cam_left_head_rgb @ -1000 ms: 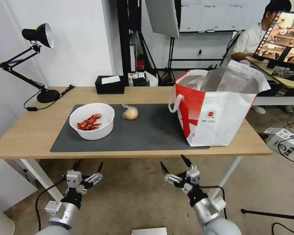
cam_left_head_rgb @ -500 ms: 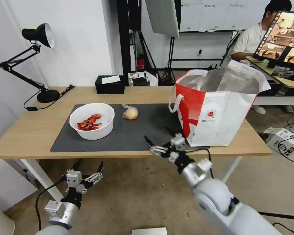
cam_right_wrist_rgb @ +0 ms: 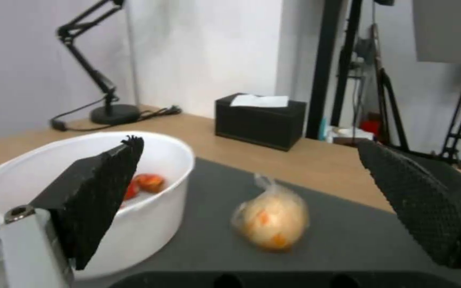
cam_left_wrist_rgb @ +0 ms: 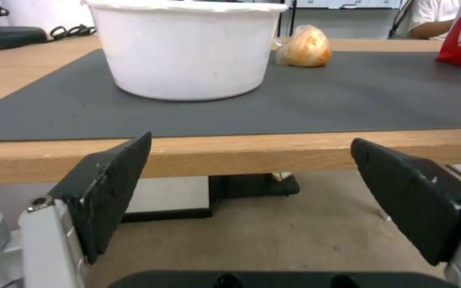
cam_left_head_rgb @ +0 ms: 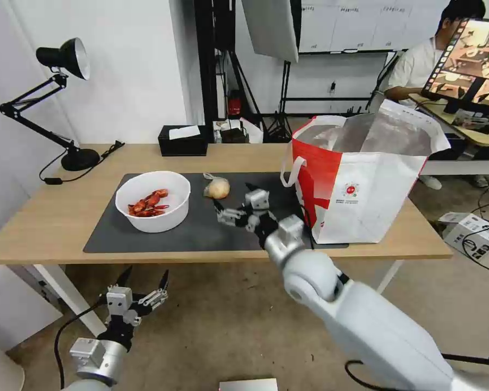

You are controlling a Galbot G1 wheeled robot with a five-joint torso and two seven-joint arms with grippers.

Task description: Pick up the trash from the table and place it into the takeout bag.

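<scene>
The white bowl (cam_left_head_rgb: 153, 201) with red crayfish shells sits at the left of the dark grey mat (cam_left_head_rgb: 201, 233) on the table (cam_left_head_rgb: 43, 217). A small clear bag with a beige lump (cam_left_head_rgb: 217, 188) lies to its right. The takeout bag (cam_left_head_rgb: 358, 184) stands open at the mat's right end. My right gripper (cam_left_head_rgb: 233, 196) hovers open over the mat, just right of the small bag and apart from it. In the right wrist view the small bag (cam_right_wrist_rgb: 272, 216) lies ahead between the open fingers (cam_right_wrist_rgb: 92, 192), with the bowl (cam_right_wrist_rgb: 172, 152) beside it. My left gripper (cam_left_head_rgb: 144, 276) hangs open just in front of the table's front edge.
A black tissue box (cam_left_head_rgb: 183, 141) stands at the back of the table and a black desk lamp (cam_left_head_rgb: 65, 103) at the back left. The left wrist view looks along the table top at the bowl (cam_left_wrist_rgb: 188, 52) and the small bag (cam_left_wrist_rgb: 305, 46).
My right arm has risen from in front of the table edge and reached forward and left over the mat, close to the small bag. The left gripper has stayed at the same height.
</scene>
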